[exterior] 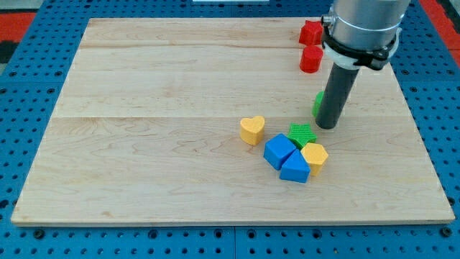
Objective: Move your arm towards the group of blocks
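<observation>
A group of blocks lies right of the board's centre: a yellow heart, a green star, a blue cube, a blue triangular block and a yellow hexagon. My tip rests on the board just to the right of and above the green star, close to the group. A green block is partly hidden behind the rod. Two red blocks sit near the view's top right, one above the other.
The wooden board lies on a blue perforated table. The arm's grey body hangs over the board's top right corner.
</observation>
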{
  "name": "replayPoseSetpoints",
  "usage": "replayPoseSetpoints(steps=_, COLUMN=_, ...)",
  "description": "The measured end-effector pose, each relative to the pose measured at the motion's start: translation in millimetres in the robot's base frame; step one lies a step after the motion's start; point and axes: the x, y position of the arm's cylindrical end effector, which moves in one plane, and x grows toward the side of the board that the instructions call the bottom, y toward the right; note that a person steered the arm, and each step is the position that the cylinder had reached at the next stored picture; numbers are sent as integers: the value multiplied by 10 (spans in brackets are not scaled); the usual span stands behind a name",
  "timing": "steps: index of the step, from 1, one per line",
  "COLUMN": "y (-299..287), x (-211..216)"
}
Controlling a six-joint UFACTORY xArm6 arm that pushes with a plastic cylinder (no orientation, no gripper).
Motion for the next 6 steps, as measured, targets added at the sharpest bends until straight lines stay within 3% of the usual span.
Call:
replayPoseSetpoints(steps=2, y=0, x=-284)
replayPoseSetpoints(steps=3, y=6, x=-234)
replayPoseSetpoints(steps=6, y=435, x=651)
